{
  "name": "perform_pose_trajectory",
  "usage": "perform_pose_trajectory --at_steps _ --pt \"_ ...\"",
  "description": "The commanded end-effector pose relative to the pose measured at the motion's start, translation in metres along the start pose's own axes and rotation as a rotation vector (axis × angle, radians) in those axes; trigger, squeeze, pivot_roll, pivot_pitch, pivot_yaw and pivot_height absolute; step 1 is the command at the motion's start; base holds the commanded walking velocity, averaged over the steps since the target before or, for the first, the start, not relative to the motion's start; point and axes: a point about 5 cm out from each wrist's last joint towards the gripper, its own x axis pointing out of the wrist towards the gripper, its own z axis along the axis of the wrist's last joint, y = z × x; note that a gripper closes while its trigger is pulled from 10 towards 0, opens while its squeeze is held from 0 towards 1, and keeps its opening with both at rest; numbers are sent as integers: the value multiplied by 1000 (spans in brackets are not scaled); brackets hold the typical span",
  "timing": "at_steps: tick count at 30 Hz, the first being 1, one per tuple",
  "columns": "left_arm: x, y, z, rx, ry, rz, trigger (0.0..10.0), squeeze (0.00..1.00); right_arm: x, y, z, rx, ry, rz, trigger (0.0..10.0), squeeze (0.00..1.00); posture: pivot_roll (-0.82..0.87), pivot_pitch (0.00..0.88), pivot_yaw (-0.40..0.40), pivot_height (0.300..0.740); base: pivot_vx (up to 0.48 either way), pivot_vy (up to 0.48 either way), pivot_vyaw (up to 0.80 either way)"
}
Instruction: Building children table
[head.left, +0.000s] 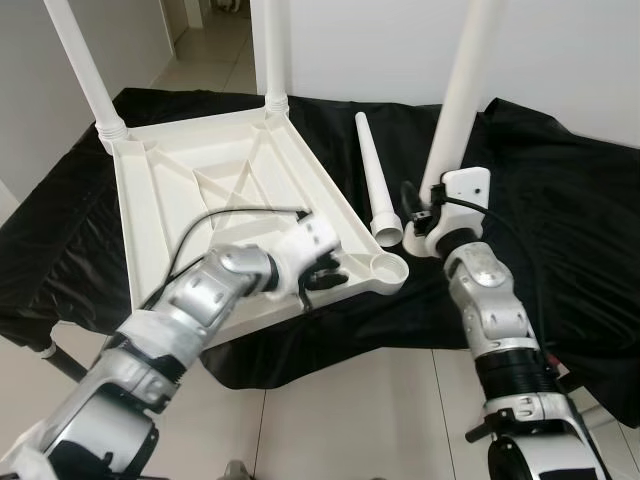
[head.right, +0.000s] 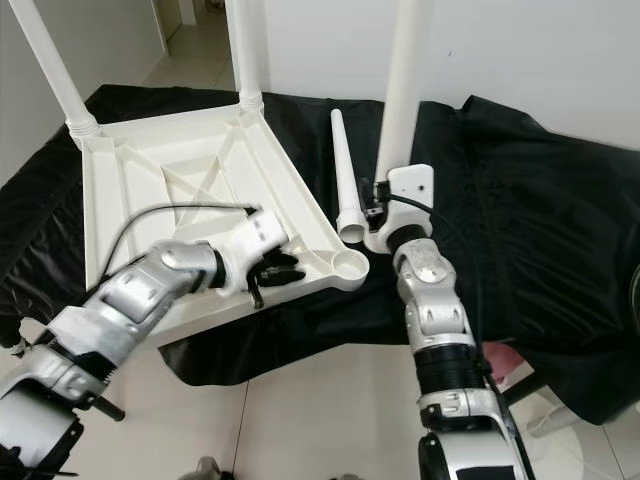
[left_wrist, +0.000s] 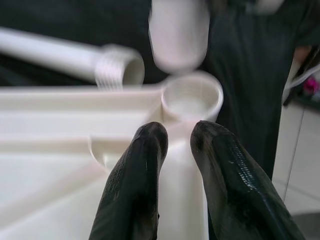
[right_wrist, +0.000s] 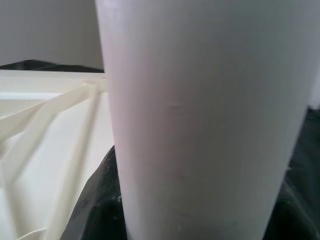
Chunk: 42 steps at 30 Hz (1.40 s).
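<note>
White moulded plastic makes up the upturned child's table top (head.left: 220, 190), which lies ribbed underside up on a black cloth (head.left: 560, 200) spread over a low surface. Two tapered white plastic legs (head.left: 85, 65) already stand upright in its far corner sockets. The near right corner holds an open round socket (head.left: 387, 268), and a third loose white leg (head.left: 374, 180) lies flat on the cloth just beside the top's right edge, its threaded wide end toward the robot. The right gripper (head.left: 418, 215) holds a fourth white leg (head.left: 462, 85) upright just right of that empty socket; in the right wrist view the leg's smooth tube is pressed close against the camera, and the black fingers look closed around its lower part. The left gripper (left_wrist: 177, 150) is moving just above the near rim of the table top beside the empty socket, its two black fingertips (left_wrist: 145, 165) a narrow gap apart.
</note>
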Motion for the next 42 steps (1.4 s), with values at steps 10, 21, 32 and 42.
perform_pose_trajectory --at_steps 10,21,32,42 --pt "-18 -6 11 -83 -125 54 10000 0 -16 8 -16 116 -3 44 10000 0 25 34 -32 740 0 0 0" --pt "-29 -15 11 -10 -122 119 10000 0 -27 6 -32 112 28 70 10000 0 36 32 -48 740 0 0 0" --pt "-33 -24 18 -30 -141 120 10000 0 -29 5 -40 40 39 137 10000 0 44 32 -56 740 0 0 0" --pt "-23 -42 17 -18 -133 65 10000 0 -27 19 -39 -23 5 230 10000 0 44 40 -59 740 0 0 0"
